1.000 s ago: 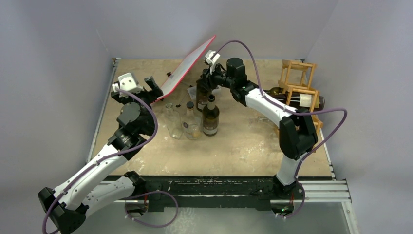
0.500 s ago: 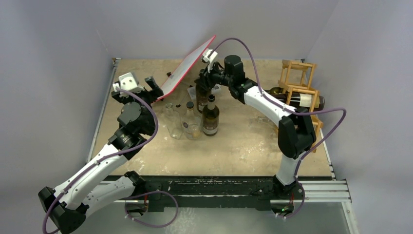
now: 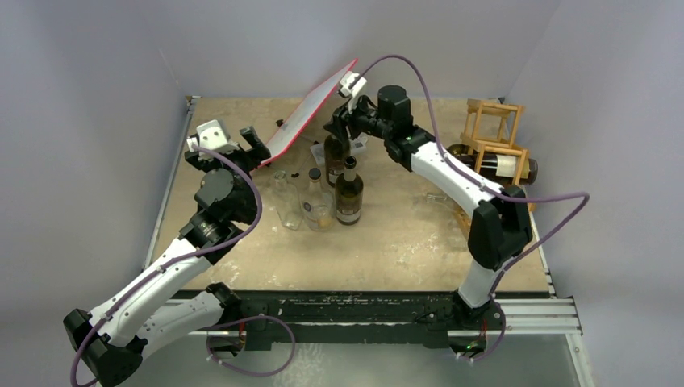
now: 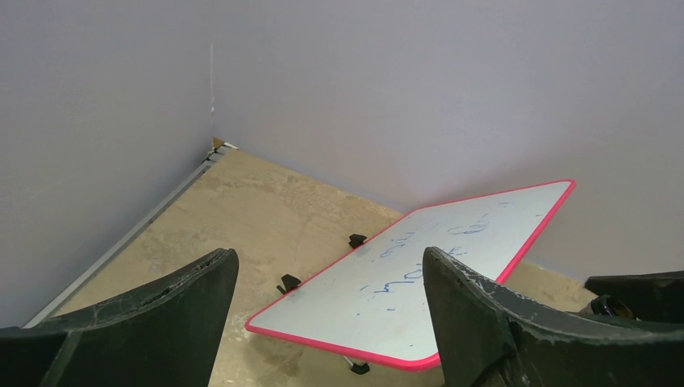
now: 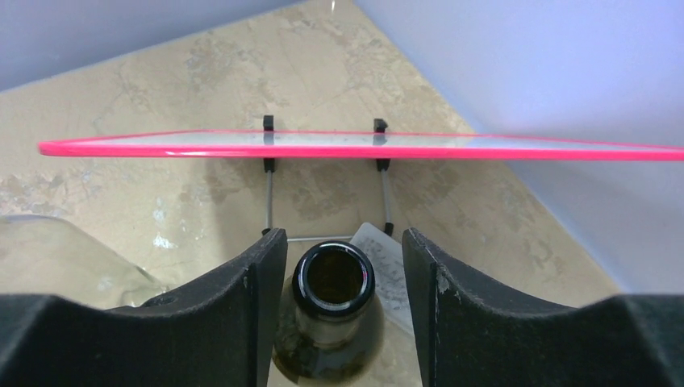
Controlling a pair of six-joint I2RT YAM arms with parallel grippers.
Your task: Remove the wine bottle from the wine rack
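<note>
place: robotics lab test cell | cue: cabled left arm (image 3: 153, 282) and right arm (image 3: 448, 171) bolted to a metal rail (image 3: 536, 310) at desk (image 3: 403, 242) edge | cue: bare lilac panels (image 3: 242, 48) wall three sides | cue: staged cluster of bottles (image 3: 348, 195), whiteboard (image 3: 310, 109)

Red-edged whiteboard (image 3: 310, 111) tilted at back of table (image 3: 403, 242), propped on thin wire stand (image 5: 269, 197), blue scribbles on face. Near table centre, standing upright close together: clear glass bottle (image 3: 285, 201), capped clear bottle (image 3: 316, 203), dark labelled bottle (image 3: 349, 195).
</note>
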